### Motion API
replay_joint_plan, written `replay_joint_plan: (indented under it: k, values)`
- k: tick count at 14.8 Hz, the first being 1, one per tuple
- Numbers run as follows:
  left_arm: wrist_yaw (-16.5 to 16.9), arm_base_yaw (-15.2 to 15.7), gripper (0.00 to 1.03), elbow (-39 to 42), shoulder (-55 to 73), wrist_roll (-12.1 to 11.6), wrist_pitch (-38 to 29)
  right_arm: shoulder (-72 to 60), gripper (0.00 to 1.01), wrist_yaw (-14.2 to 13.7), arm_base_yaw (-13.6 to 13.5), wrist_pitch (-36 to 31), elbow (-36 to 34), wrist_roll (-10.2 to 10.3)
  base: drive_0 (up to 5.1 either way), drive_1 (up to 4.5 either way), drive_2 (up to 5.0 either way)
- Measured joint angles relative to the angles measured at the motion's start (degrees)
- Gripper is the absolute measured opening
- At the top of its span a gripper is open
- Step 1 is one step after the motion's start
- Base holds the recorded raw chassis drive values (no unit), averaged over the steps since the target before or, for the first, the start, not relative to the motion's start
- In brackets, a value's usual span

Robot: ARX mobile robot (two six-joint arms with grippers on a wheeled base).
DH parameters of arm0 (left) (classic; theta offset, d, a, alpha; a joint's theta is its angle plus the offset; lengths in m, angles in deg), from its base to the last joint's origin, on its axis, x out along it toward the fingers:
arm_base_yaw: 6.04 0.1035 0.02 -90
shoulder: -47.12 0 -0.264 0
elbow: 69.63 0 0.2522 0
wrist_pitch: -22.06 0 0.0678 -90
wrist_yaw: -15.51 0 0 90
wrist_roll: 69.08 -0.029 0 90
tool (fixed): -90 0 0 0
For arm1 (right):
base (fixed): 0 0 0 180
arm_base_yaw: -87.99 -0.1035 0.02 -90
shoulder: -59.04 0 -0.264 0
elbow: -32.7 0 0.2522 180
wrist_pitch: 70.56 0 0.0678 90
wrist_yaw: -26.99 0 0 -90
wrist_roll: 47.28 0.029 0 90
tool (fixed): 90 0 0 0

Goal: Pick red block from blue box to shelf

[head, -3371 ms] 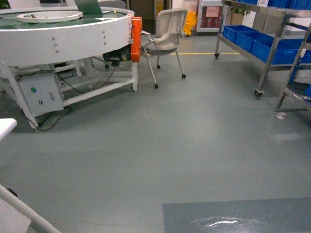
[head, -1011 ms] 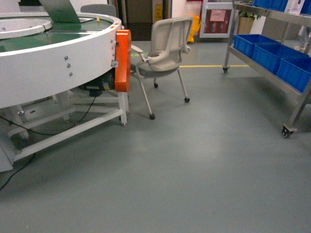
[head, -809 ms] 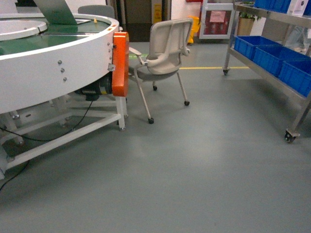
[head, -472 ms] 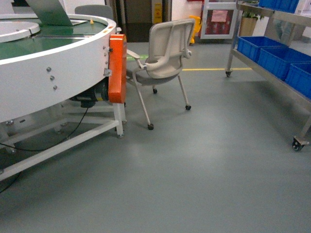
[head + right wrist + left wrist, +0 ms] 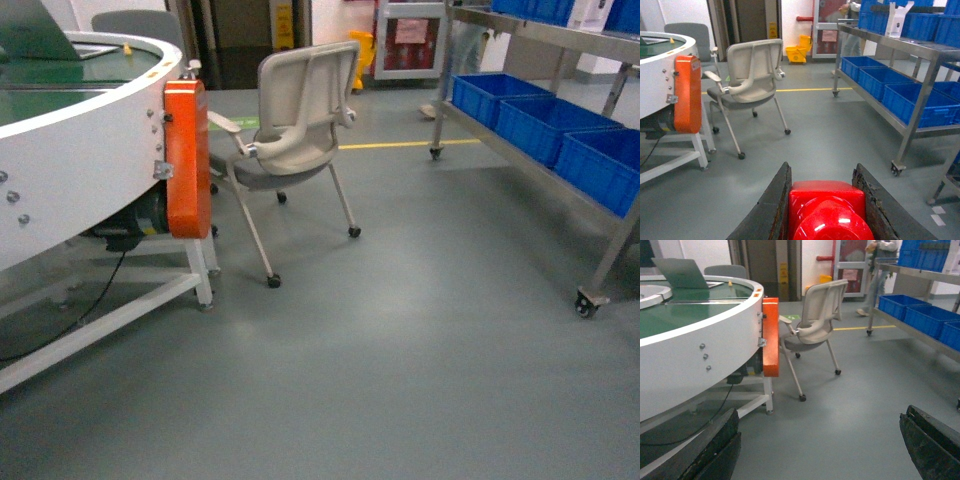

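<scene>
Red block: I count one small glossy red plastic brick with a round stud (image 5: pixel 826 210), pinched between the two dark fingers of my right gripper (image 5: pixel 824 210), low in the right wrist view

Right gripper: pressed together on the red block, one finger touching each side of it

Left gripper: my left gripper (image 5: pixel 822 450) is spread wide, its two black fingers at the bottom corners of the left wrist view, only grey floor between them

Shelf: one shiny stainless-steel rack on small caster wheels (image 5: pixel 545 170), on the right in the head view, well apart from the block

Crates: I count three dark blue plastic crates (image 5: pixel 530 115) in a row on the rack's lower tier in the head view; I cannot see what is in them; more blue crates sit on the tier above

Chair: one pale grey chair on casters (image 5: pixel 295 150), just beside the round white conveyor table (image 5: pixel 70 190)

Orange guard: one orange cover (image 5: pixel 187 160) on the table's rim

Laptop: one, open on the table (image 5: pixel 682 274)
</scene>
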Motion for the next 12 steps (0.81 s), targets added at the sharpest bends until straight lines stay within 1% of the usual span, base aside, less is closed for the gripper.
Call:
replay_joint_plan:
  k: [12]
  values:
    - [0.0, 0.0, 0.98, 0.0, 0.0, 0.0, 0.0, 0.0, 0.28, 0.0, 0.0, 0.0, 0.0, 0.0, -1.6, -1.64, -1.6]
